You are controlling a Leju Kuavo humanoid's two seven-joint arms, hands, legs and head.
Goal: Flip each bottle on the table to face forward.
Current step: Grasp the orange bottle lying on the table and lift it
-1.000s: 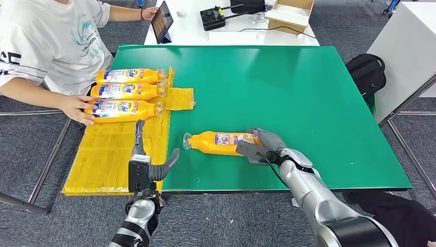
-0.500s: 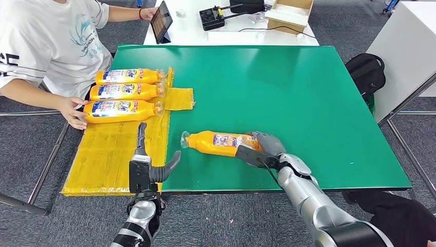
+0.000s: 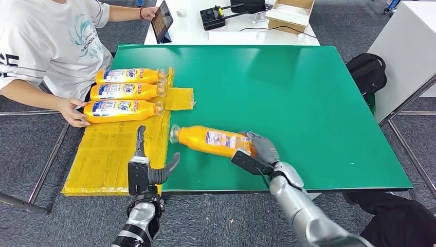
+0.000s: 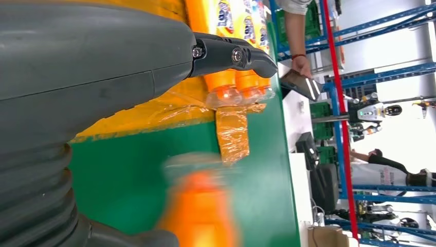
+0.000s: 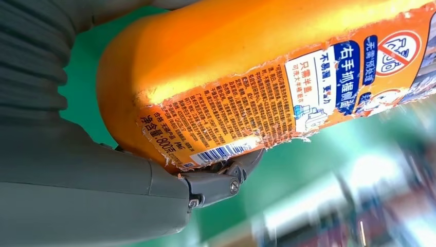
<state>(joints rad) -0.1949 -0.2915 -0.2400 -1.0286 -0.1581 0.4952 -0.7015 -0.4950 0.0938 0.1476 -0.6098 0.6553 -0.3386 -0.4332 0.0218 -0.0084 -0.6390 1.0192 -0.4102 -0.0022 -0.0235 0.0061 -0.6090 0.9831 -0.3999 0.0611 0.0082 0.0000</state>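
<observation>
Head view: three labelled bottles [image 3: 123, 93] are laid on yellow sheeting [image 3: 110, 154]; the left hand [image 3: 149, 163] is spread, empty; an orange bottle [image 3: 211, 140] held above the green table [image 3: 288, 87] is gripped by the right hand [image 3: 257, 152].

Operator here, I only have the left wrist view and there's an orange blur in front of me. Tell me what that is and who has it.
Observer: It is the orange bottle, held over the green table, with the right hand gripping its base end.
Operator: Report which side of the label faces up.
Observer: The right wrist view shows the back label, fine print and a barcode, on the side toward that camera.
Operator: Give me my left hand's state.
Observer: The left hand holds nothing, fingers apart, by the table's near edge over the yellow sheet.
</observation>
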